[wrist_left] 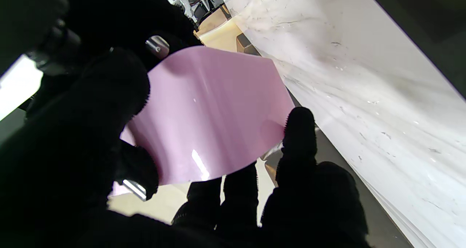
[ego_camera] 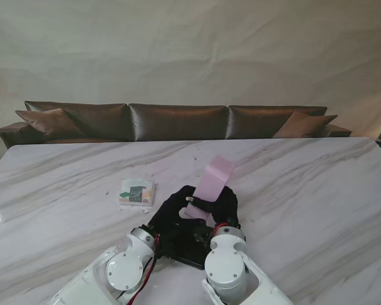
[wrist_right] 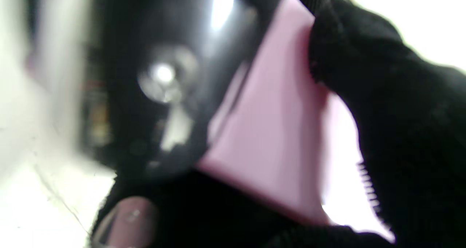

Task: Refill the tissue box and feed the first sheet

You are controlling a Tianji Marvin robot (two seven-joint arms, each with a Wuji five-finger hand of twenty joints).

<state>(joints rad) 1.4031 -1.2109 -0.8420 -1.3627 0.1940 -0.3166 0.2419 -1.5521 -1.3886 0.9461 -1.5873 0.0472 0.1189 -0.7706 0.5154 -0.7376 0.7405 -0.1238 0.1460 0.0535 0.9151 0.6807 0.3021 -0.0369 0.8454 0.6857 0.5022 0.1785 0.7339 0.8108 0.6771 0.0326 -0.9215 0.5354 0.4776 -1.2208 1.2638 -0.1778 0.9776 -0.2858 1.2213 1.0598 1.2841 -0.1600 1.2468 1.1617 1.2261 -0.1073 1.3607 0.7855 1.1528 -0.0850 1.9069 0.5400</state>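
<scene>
Leftmost on the marble table (ego_camera: 317, 190) lies the small tissue pack (ego_camera: 136, 191), flat, apart from both arms and a little farther from me than the left wrist. Next comes the left robot hand (ego_camera: 171, 213), black-gloved, which is the nearer of the two to that pack; its own wrist view shows its fingertips (wrist_left: 298, 131) pressed against the edge of the pink sheet (ego_camera: 214, 178), though it is well open around that sheet rather than closed. The sheet stands between the two hands, clear of the table, and its long axis runs away from me and slightly to the right, the free end pointing up and toward the sofa (ego_camera: 178, 121) while the nearer end is buried in the gloves. In the left wrist view it bows like a glossy, stiff flap; whether it is a box lid or a wrapper I cannot say. To its right, the right robot hand (ego_camera: 223, 206) also grips it: the blurred right wrist view seems to show a gloved finger (wrist_right: 349, 58) clamped over the pink face (wrist_right: 276, 131). The coming move, as I judge it, depends on this shared hold, since the pack waits to the left, reachable only once the left hand lets go.
</scene>
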